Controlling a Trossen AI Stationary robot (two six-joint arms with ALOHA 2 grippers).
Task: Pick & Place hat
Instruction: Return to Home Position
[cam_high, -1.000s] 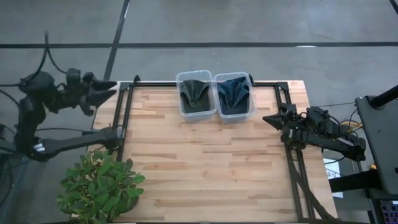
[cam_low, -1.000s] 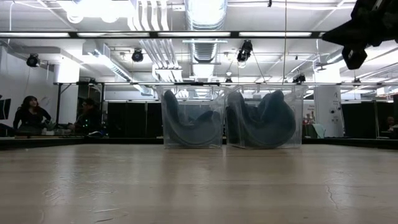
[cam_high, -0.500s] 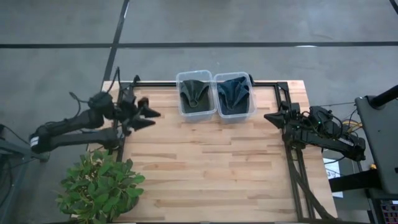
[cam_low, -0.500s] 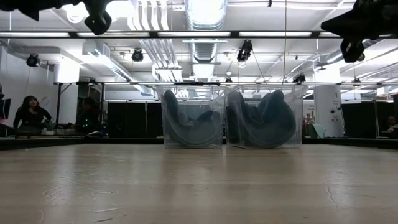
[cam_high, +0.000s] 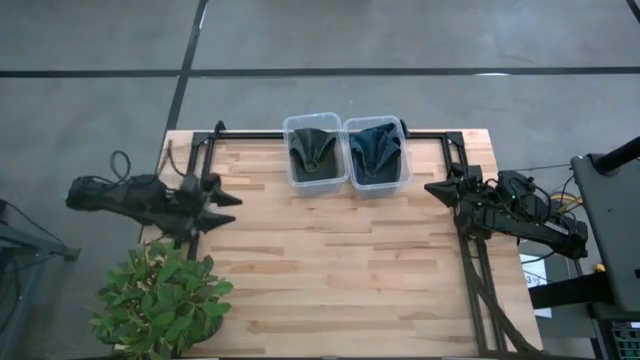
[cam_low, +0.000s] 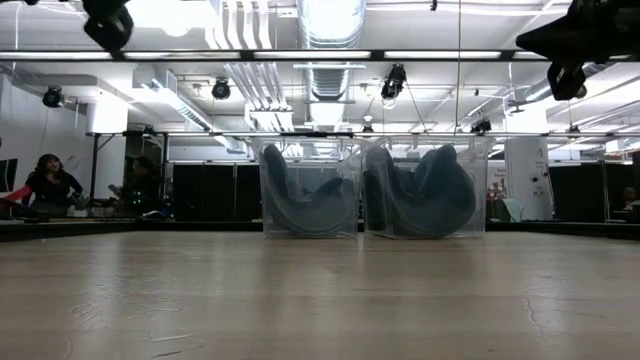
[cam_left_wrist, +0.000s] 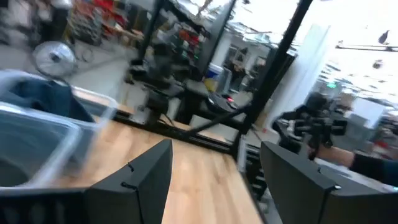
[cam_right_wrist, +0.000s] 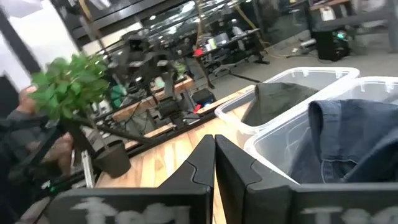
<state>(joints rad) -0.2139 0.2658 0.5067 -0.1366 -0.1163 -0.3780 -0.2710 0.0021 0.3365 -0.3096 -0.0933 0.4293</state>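
Observation:
Two clear bins stand side by side at the table's far edge. The left bin (cam_high: 313, 152) holds a dark olive hat (cam_right_wrist: 283, 99), and the right bin (cam_high: 376, 152) holds a blue denim hat (cam_right_wrist: 348, 140). In the low view both hats (cam_low: 310, 195) (cam_low: 425, 190) show through the bin walls. My left gripper (cam_high: 233, 208) (cam_left_wrist: 216, 149) is open, in the air over the table's left edge, apart from the bins. My right gripper (cam_high: 432, 189) (cam_right_wrist: 214, 142) is shut, in the air over the right edge, just right of the denim bin.
A potted green plant (cam_high: 160, 300) sits at the table's near left corner, below my left arm. Black frame rails (cam_high: 470, 270) run along the left and right sides of the table. The wooden top in front of the bins (cam_high: 340, 270) is bare. People (cam_low: 45, 180) sit far behind.
My left arm has swung in from beyond the table's far left corner, bringing its gripper over the left edge and then a little toward the near edge. It stays open. The hats and bins have not moved.

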